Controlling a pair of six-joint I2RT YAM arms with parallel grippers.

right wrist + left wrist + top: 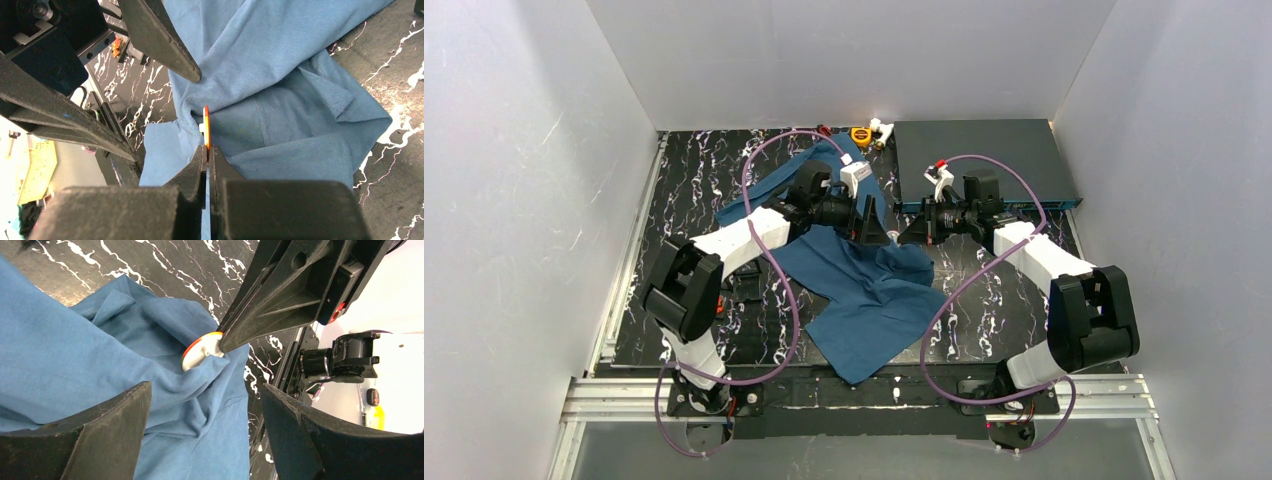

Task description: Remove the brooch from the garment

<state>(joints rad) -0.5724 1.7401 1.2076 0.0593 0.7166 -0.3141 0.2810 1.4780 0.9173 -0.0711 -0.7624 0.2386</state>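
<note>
1. The garment (864, 290) lies crumpled on the table (686, 200), running from 11 o'clock to 6 o'clock in the top view.
2. The right gripper (207, 150) pinches the brooch (206, 127) by its edge against a cloth fold; the brooch is possibly pinned there.
3. The left gripper (205, 395) gapes wide, holding nothing.

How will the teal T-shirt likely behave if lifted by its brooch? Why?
Probably floppy: the T-shirt lies in soft folds, bunched around the brooch. Pulled by the right gripper, shut on the brooch's rim, it would likely drape and trail rather than lift whole. It looks thin, so probably light.
</note>
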